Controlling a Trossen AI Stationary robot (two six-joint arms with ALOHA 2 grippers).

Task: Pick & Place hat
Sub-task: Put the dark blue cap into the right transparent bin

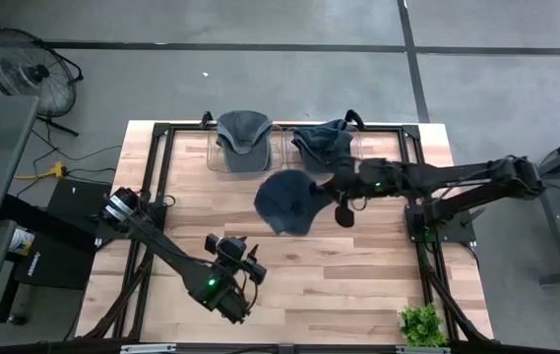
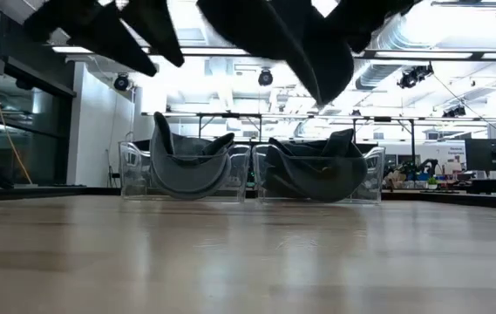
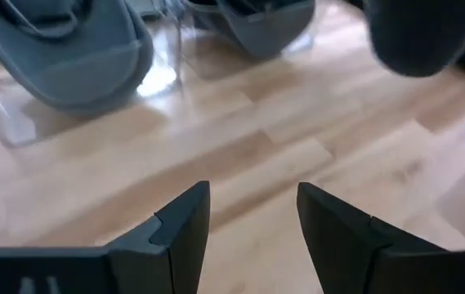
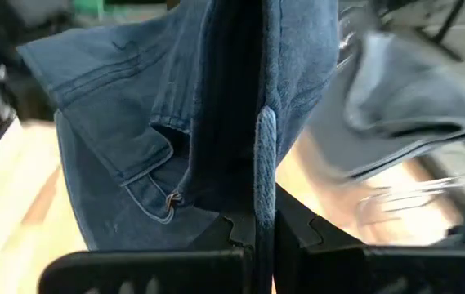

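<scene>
A blue denim hat (image 1: 287, 202) hangs above the middle of the wooden table (image 1: 358, 285), with my right gripper (image 1: 325, 188) shut on it. In the low view the hat (image 2: 295, 44) shows clear of the tabletop. At the far edge stand two clear bins: the left one (image 1: 222, 157) holds a grey hat (image 1: 243, 138), the right one a dark blue hat (image 1: 324, 144). My left gripper (image 1: 257, 272) stands open near the table's front left. Nothing is between its fingers (image 3: 252, 220). My right gripper pinches a stitched edge of the denim hat (image 4: 265, 155) between its two shut fingers. The fingers come from the table's right, slanting a little down. The hat is lifted clear of the table, and its crown (image 1: 281, 205) hangs off to the left of the fingers.
Black frame rails (image 1: 156, 187) run along the table's left and right sides. A small green plant (image 1: 422, 323) sits at the near right corner. Bare wood lies between the two arms and in front of the bins.
</scene>
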